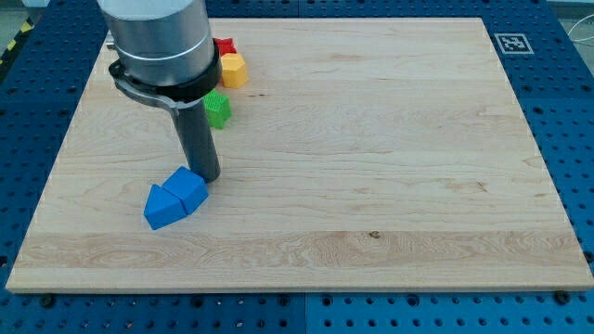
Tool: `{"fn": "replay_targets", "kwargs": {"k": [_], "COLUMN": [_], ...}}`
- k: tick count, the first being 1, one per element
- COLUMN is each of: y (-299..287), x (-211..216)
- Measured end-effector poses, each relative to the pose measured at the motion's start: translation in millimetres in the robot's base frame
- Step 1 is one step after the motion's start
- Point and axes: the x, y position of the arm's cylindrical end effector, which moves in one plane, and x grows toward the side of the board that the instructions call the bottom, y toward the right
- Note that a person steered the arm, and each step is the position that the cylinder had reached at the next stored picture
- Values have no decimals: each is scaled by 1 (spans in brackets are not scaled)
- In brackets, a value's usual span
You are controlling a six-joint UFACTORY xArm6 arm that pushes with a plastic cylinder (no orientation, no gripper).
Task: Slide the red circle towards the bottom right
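a big wooden board (371,139) is seen, pale, with long grain lines and a small dark knot near the view's bottom. it is laid on a blue table (571,139) full of little holes. a black and white square tag (510,43) is stuck on the table just past the board's corner at the view's top right. at the view's top left a bit of yellow and black striped tape (19,37) can be seen past the table.

the arm's fat grey body (160,42) is hung over the board's top left part, and much is hidden behind it. my tip (206,178) is set down on the board, touching the top right edge of a blue block (188,188). nothing is held by the rod; it has nothing to clench with, so it is only pressed against that block.

five blocks can be counted. two blue ones are placed side by side and touching: the one at my tip, and a blue pointed block (161,208) just to its lower left. one green block (217,108) is found just right of the rod. one yellow block (232,70) is above it. one red block (225,46) is peeking out behind the yellow one, at the view's top; its shape cannot be told, since most is covered. the red circle itself cannot be picked out for sure.
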Motion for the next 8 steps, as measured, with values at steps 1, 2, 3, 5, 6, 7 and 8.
{"fn": "replay_targets", "kwargs": {"k": [1,2,3,5,6,7,8], "y": [-10,-11,-11,-18,-30,-55,-82], "x": [3,3,5,-3,-13,-32,-46]}}
